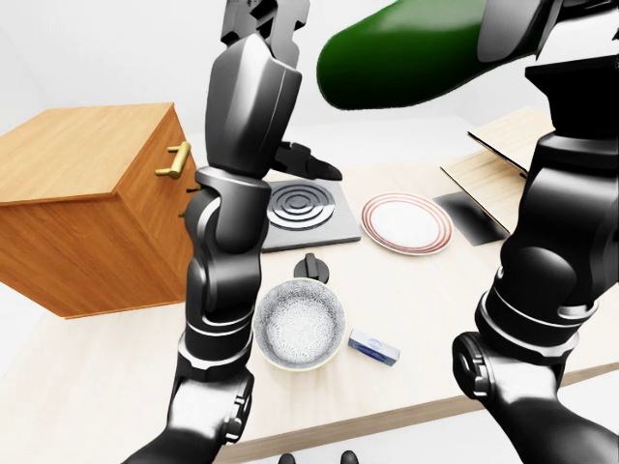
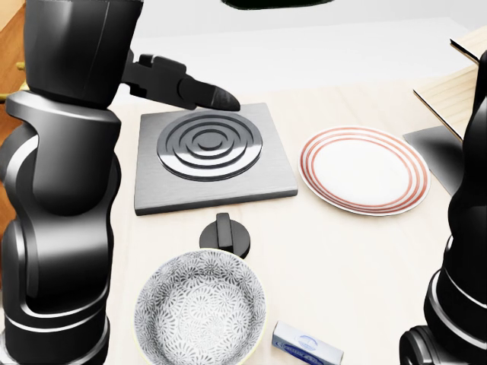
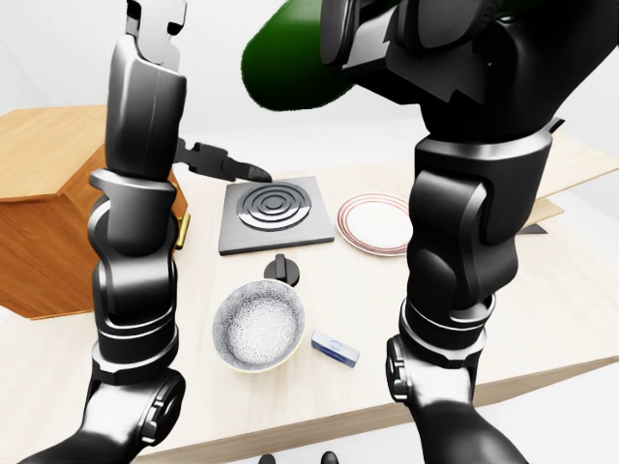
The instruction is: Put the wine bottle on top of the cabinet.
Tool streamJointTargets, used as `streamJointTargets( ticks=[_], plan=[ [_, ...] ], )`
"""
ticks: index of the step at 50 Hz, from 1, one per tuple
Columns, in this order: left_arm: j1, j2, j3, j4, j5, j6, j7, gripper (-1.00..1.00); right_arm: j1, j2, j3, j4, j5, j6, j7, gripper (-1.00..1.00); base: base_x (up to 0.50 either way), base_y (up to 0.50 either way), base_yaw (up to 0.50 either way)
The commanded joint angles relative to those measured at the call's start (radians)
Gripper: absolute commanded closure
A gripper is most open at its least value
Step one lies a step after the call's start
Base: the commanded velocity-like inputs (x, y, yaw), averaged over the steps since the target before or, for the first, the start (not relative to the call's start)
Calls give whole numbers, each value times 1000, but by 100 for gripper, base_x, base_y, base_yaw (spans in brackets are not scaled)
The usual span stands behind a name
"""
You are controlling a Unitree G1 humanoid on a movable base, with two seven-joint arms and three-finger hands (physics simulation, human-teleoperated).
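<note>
Wine bottle (image 1: 406, 53), neck cut off, sits clasped in the right robot hand (image 3: 387, 39); left unclear.

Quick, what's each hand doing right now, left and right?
Left hand: raised over the stove, holding nothing, fingers extended, open.
Right hand: raised high, closed on the green wine bottle.
</note>
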Motion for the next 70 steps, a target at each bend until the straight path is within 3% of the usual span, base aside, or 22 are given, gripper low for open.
streamJointTargets(
  ticks=[1,11,21,45,55,70],
  plan=[
    [-16,-38,-17,95,8,0,38,-100,6,9,-21,-14,-12,0,27,100,0,0,0],
    [1,-93,-62,63,75,0,5,-100,20,14,-30,-24,-10,0,29,100,0,0,0],
    [-3,-135,-70,103,86,0,10,-100,39,24,-28,-35,-57,0,76,100,0,0,0],
    [-69,-123,-49,206,25,0,70,-100,48,38,-27,-45,-103,0,110,100,0,0,0],
    [-85,-164,-79,185,64,0,51,-100,62,37,-35,-56,-76,0,90,100,0,0,0],
    [-153,-206,-71,329,48,0,122,-100,97,45,-45,-82,-96,0,119,100,0,0,0]
  ],
)
